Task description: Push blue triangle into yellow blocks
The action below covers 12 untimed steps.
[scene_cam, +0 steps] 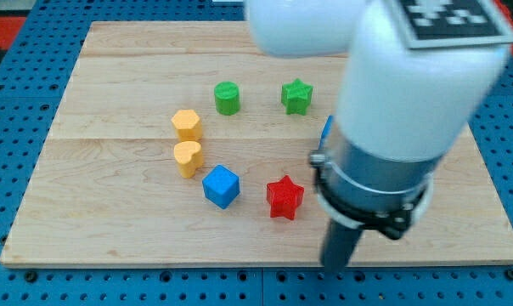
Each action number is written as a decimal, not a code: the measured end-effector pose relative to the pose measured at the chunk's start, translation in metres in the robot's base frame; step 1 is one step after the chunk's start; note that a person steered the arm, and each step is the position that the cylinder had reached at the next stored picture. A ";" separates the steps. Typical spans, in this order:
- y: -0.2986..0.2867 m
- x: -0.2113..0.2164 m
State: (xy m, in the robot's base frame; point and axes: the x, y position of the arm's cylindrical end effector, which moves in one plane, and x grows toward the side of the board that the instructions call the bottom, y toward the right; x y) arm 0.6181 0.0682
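Note:
Only a blue sliver of the blue triangle [326,130] shows at the arm's left edge, right of the green star; the arm hides the rest, so its shape cannot be made out. The two yellow blocks stand at the board's left-centre: a yellow hexagon [187,124] with a yellow heart [188,158] just below it. My tip [335,268] is near the board's bottom edge, to the lower right of the red star [284,197]. It is well below the blue sliver and far right of the yellow blocks, touching no block.
A green cylinder [227,98] and a green star [296,96] sit toward the view's top. A blue cube [221,186] lies below and right of the yellow heart. The wooden board [112,212] rests on a blue pegboard. The large arm covers the board's right part.

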 end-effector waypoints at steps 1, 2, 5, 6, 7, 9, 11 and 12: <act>-0.008 -0.021; 0.007 -0.032; 0.069 -0.166; 0.078 -0.183; 0.078 -0.188; 0.068 -0.188; 0.005 -0.185; -0.020 -0.201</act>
State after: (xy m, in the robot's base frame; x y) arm 0.4173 0.0477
